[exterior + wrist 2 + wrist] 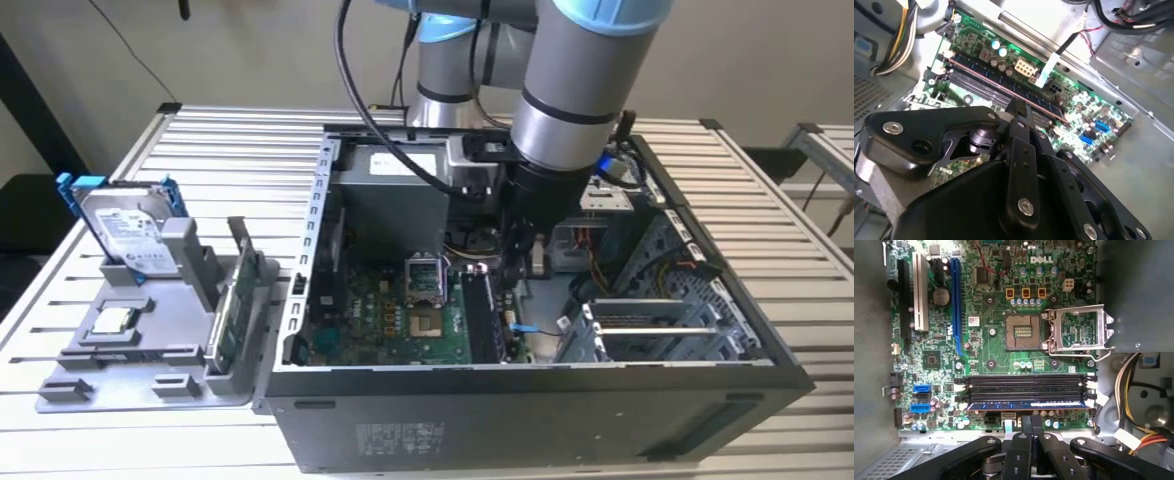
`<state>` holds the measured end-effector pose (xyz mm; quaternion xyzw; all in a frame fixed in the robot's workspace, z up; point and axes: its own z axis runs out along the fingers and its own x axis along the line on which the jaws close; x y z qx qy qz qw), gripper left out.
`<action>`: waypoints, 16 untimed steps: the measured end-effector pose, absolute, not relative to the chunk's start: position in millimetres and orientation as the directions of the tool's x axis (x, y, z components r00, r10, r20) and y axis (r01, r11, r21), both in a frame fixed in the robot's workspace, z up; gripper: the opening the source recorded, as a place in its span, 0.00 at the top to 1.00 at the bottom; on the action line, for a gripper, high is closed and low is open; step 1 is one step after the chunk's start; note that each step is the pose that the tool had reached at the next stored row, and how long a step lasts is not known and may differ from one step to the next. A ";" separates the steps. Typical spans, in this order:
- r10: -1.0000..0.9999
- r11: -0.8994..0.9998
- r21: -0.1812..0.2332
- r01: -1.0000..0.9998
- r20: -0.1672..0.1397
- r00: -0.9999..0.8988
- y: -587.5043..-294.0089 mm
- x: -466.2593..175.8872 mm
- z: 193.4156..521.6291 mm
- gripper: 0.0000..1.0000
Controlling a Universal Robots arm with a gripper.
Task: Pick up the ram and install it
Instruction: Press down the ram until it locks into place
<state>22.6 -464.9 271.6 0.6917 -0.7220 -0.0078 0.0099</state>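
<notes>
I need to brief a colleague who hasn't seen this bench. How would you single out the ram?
Inside the open computer case, find the green motherboard. Among its long memory slots, the ram is the bluish stick in the one nearest the gripper; the neighbouring black slots are empty.

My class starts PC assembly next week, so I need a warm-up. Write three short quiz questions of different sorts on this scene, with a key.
1. True or false: the ram lies along the memory slots on the motherboard.
2. The CPU socket is: A) uncovered, its frame swung open; B) under a cooler; C) hidden by cables.
3. Fill in: in the exterior view, the hard drive stands outside the case, on the view's ____.

Key: 1 true; 2 A; 3 left.
</notes>
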 end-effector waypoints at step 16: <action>-0.999 0.043 0.025 -0.999 0.004 -0.043 -464.9 22.5 305.7 0.89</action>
